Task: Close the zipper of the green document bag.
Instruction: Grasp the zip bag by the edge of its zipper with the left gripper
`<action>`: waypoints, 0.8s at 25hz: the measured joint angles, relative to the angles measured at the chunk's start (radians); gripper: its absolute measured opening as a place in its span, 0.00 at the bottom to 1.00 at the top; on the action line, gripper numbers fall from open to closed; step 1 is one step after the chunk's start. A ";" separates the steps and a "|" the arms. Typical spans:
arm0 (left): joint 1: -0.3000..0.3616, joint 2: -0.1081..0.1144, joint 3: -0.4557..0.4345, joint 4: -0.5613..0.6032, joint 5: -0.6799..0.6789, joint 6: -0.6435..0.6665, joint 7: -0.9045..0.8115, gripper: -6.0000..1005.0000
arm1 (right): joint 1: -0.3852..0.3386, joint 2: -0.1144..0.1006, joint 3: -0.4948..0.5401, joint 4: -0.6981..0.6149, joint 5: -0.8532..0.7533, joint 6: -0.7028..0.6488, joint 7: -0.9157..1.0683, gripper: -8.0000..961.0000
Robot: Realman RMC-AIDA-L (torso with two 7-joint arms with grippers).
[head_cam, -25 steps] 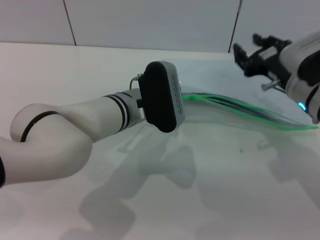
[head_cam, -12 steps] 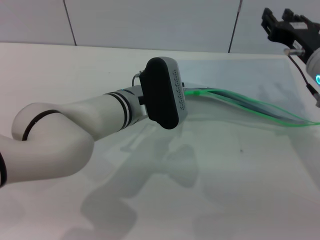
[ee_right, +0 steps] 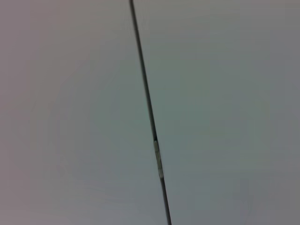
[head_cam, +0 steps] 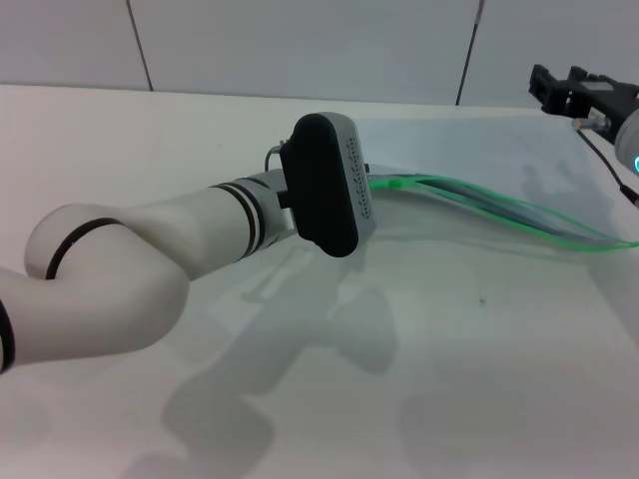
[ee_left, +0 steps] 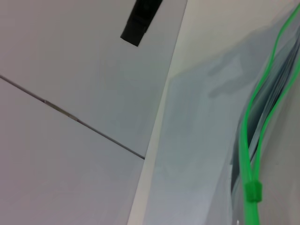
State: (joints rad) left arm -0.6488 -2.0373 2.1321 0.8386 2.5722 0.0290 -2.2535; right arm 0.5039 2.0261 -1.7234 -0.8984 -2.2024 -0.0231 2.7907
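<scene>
The right claw [head_cam: 559, 88] is at the frame's upper right, spread and holding nothing. The left claw hides mid-frame; I cannot tell its grip. The zipper [head_cam: 499, 218] gapes at right: not closed.

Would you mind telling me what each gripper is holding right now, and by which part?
The right gripper is raised off the table, open and holding nothing. The left gripper's fingers are hidden behind its wrist near the slider end of the zipper, so any hold there cannot be told.
</scene>
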 joint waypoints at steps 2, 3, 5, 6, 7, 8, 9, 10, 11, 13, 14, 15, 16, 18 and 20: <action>0.000 0.000 0.000 -0.001 0.000 0.000 0.000 0.06 | 0.006 0.000 -0.004 0.011 -0.001 0.000 -0.024 0.51; 0.000 0.000 0.000 -0.002 0.000 0.000 0.000 0.06 | 0.007 0.000 -0.006 0.012 -0.001 0.000 -0.037 0.51; 0.000 0.000 0.000 -0.002 0.000 0.000 0.000 0.06 | 0.011 0.001 -0.009 0.016 0.000 -0.003 -0.068 0.51; 0.000 0.000 0.000 -0.002 0.000 0.000 0.000 0.06 | 0.012 0.001 -0.009 0.017 0.002 -0.007 -0.076 0.51; 0.000 0.000 0.000 -0.003 0.000 0.000 0.000 0.06 | 0.012 0.002 -0.009 0.019 0.003 -0.011 -0.081 0.51; 0.000 0.000 0.000 -0.003 0.000 0.000 0.000 0.06 | 0.011 0.002 -0.009 0.018 0.003 -0.014 -0.082 0.51; 0.000 0.000 0.000 -0.003 0.000 0.000 0.000 0.06 | 0.009 0.001 -0.012 0.013 0.002 -0.016 -0.085 0.51; 0.002 0.000 0.000 -0.003 0.000 0.000 0.000 0.06 | 0.006 0.000 -0.016 0.005 0.001 -0.019 -0.092 0.51; 0.004 0.000 -0.001 -0.003 0.000 0.000 0.000 0.06 | 0.003 -0.001 -0.017 -0.004 -0.003 -0.032 -0.107 0.51; 0.007 0.001 -0.005 -0.003 0.000 0.000 0.000 0.06 | 0.003 -0.005 -0.006 -0.024 -0.010 -0.087 -0.161 0.52; 0.008 0.001 -0.007 -0.003 0.000 0.000 0.000 0.06 | 0.006 -0.005 0.007 -0.028 -0.013 -0.117 -0.194 0.52; 0.009 0.002 -0.009 -0.002 0.000 0.000 0.000 0.06 | 0.011 -0.006 0.024 -0.031 -0.015 -0.145 -0.231 0.54; 0.010 0.002 -0.010 -0.002 0.000 0.000 0.000 0.06 | 0.016 -0.005 0.039 -0.033 -0.014 -0.164 -0.269 0.56; 0.010 0.002 -0.010 0.000 0.000 0.001 0.000 0.06 | 0.017 -0.004 0.050 -0.041 -0.015 -0.181 -0.335 0.60; 0.010 0.002 -0.011 0.001 0.000 0.002 0.000 0.06 | 0.016 -0.004 0.050 -0.058 -0.015 -0.203 -0.408 0.65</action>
State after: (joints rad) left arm -0.6387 -2.0355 2.1208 0.8397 2.5725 0.0308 -2.2535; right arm 0.5198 2.0225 -1.6730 -0.9562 -2.2169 -0.2258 2.3824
